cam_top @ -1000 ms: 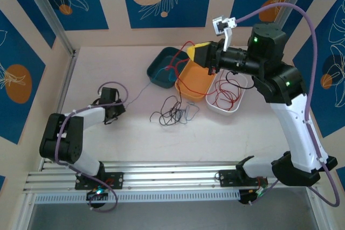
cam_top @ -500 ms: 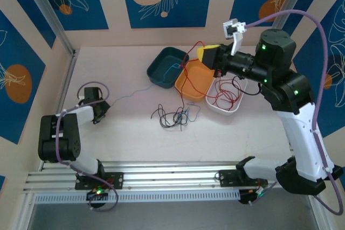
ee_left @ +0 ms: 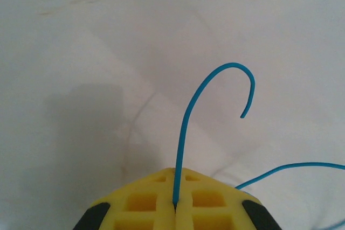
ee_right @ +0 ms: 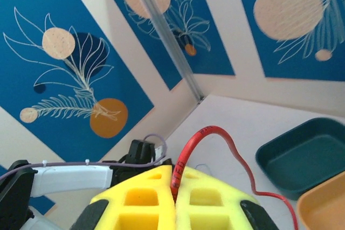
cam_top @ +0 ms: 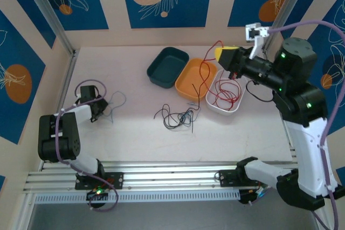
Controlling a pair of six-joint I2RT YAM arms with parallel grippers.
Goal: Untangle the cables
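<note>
Two pinches: our left gripper [ee_left: 175, 206] is closed on a blue cable [ee_left: 186, 127] curling ahead of it, our right gripper [ee_right: 173, 200] on a red cable [ee_right: 190, 149]

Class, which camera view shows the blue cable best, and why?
Left wrist: the blue cable is large and sharp, pinched in the left gripper. Top external gives a faint thread; right wrist faces the wall.
</note>
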